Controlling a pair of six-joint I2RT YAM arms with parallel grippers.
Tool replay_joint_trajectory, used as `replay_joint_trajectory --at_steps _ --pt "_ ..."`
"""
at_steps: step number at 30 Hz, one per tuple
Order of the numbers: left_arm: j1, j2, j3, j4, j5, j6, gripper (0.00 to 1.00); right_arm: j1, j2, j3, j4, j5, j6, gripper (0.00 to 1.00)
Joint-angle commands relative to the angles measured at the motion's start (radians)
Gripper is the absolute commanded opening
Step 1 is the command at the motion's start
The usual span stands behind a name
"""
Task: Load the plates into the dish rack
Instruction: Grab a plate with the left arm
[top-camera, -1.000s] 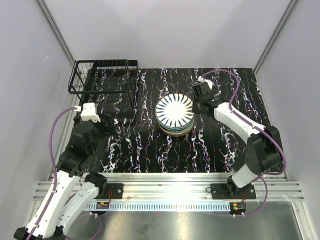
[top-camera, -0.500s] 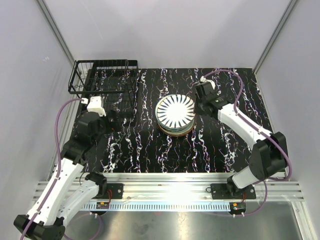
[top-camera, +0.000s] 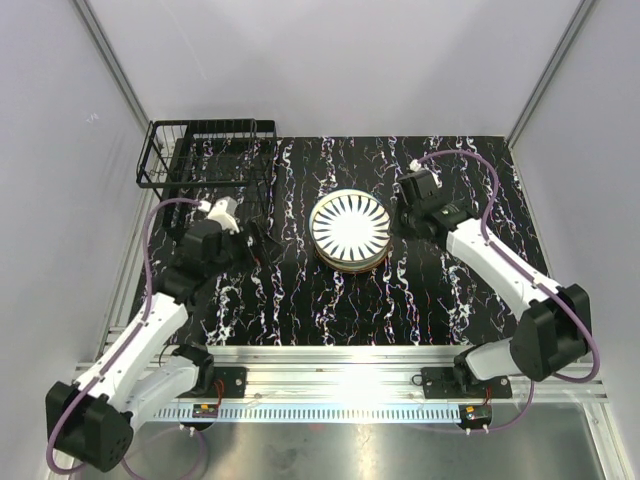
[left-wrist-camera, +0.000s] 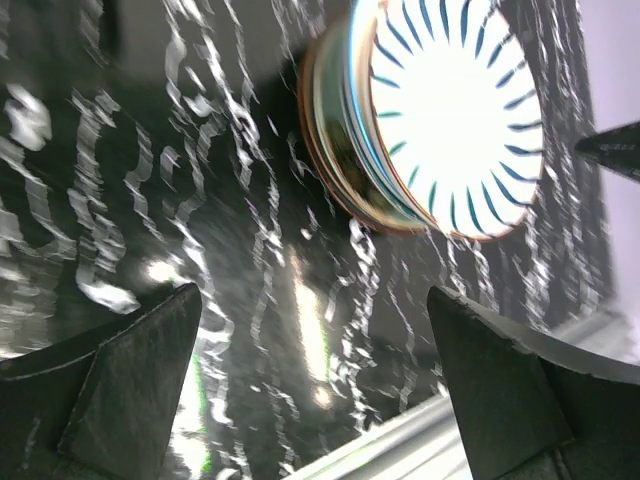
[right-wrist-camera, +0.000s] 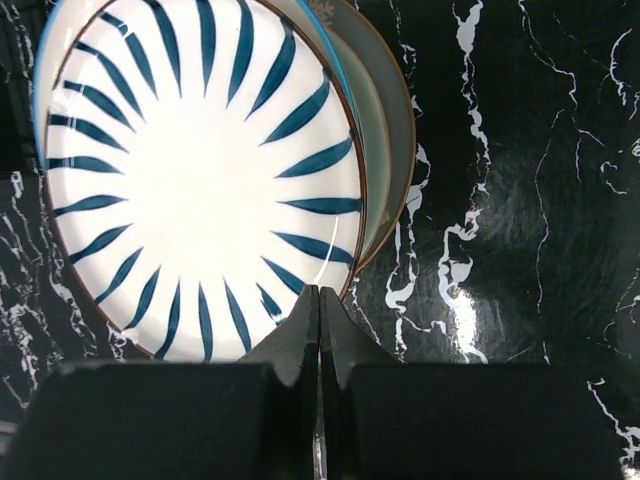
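Our left gripper (left-wrist-camera: 315, 340), spread wide, has swung in from the left toward the plates (top-camera: 350, 228) stacked at frame centre. Our right gripper (right-wrist-camera: 318, 300), pressed together, seems to touch the top rim. The dish rack (top-camera: 205, 160), upper left, holds none yet.

Top plate (top-camera: 350, 222): white (dark-blue radial stripes).

White-and-black arms (top-camera: 135, 338), purple cables (top-camera: 148, 270)

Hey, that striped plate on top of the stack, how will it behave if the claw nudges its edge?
The striped plate looks glossy, so it would probably slide across the plates beneath. It seems rigid ceramic, likely chipping if dropped. Its thin rim gives the shut right claw little purchase.
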Motion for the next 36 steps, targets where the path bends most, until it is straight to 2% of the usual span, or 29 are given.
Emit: replay_joint_trajectory --at_steps 1,7,8,11,23,27,36 --pt "-0.004 0.038 -0.044 0.195 0.147 -0.129 0.99 0.001 -0.051 0.0 0.033 -0.054 0.042 0.0" --pt "-0.025 0.136 -0.067 0.308 0.184 -0.185 0.99 -0.002 -0.056 -0.007 0.042 -0.082 0.057 0.0" --pt "-0.028 0.145 -0.066 0.315 0.184 -0.186 0.99 0.0 -0.057 -0.012 0.045 -0.082 0.064 0.03" --pt "-0.039 0.164 -0.063 0.343 0.181 -0.194 0.99 -0.002 -0.048 -0.021 0.034 -0.03 0.07 0.21" --pt "-0.076 0.161 -0.037 0.302 0.103 -0.157 0.99 -0.002 0.054 -0.011 0.017 0.076 0.087 0.44" --pt "-0.082 0.153 -0.032 0.283 0.066 -0.14 0.99 -0.002 0.068 -0.024 0.043 0.074 0.091 0.44" --pt "-0.086 0.159 -0.026 0.285 0.063 -0.143 0.99 0.0 0.096 -0.047 0.097 0.054 0.119 0.37"
